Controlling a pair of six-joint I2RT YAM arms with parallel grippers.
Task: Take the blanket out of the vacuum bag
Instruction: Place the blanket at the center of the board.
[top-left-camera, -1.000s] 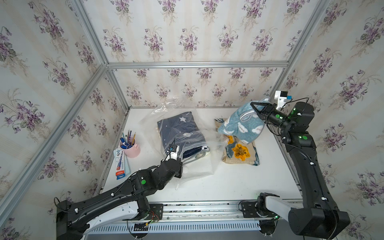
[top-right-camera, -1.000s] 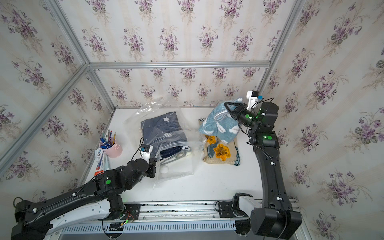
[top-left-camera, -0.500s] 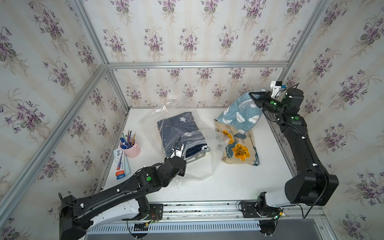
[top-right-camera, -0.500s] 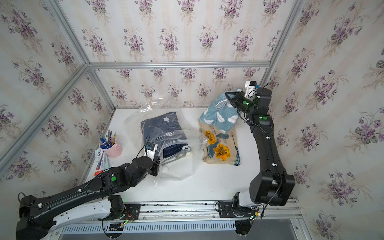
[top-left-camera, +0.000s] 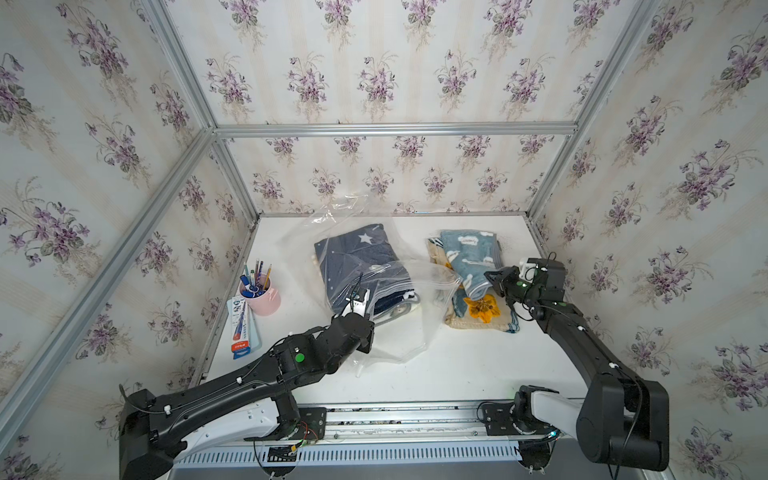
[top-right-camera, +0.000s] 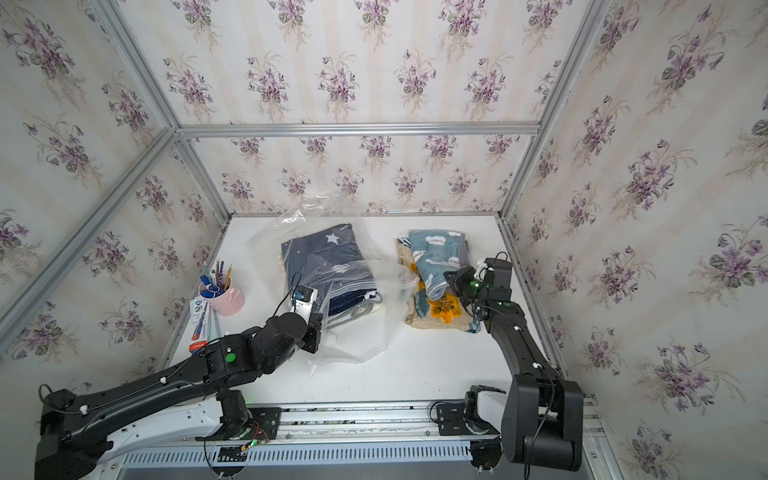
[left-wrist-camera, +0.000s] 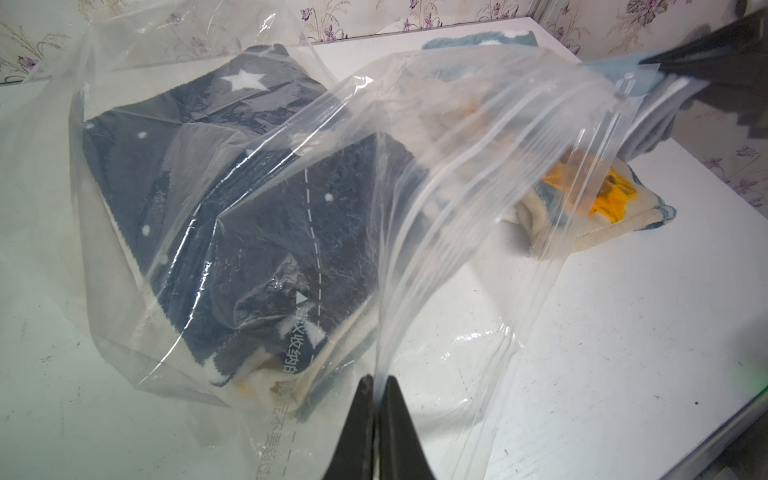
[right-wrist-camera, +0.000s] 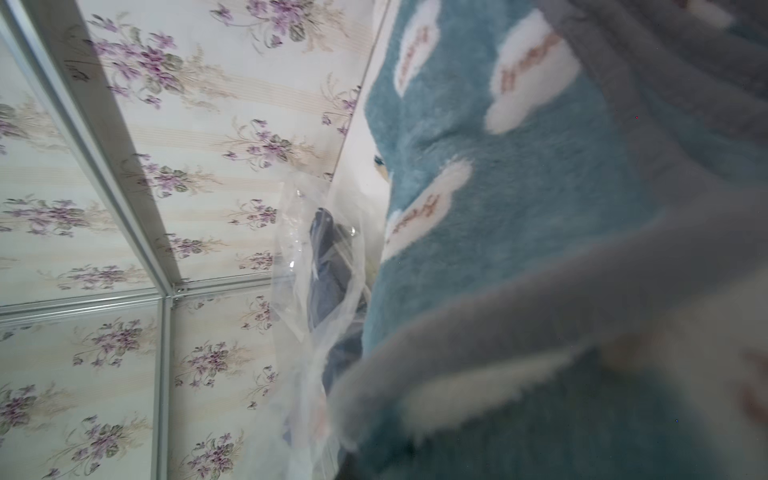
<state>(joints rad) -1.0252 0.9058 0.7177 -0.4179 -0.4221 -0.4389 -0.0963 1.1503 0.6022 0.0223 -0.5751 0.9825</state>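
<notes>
Two blankets are out, one is still bagged. Blue blanket is being laid on yellow blanket at the right of the surface, both clear of the bag. Navy blanket sits inside the bag, mid-surface, with the mouth toward the arms.

Left claw is clamped together on the zip edge, thin film pinched between the jaws. It holds that lip up, so the mouth arches open over the navy blanket. It probably also anchors the bag against sliding when cloth gets dragged out.

Right claw is closed. Fabric fills its wrist view, hiding the jaws. Both top views put it at the blue blanket's near edge, so I read it as pinching that hem. The held end is still in the air, so that grip is still laying the blanket over the pile.

Judgement: about two thirds done. Next, the right claw must lay that end down, let go, cross to the mouth, reach under the raised lip and take the navy blanket's near fold. Risk: the film is slack, so the lip may sag or plastic may get pinched with the cloth. Cup and box at left are out of the way.
</notes>
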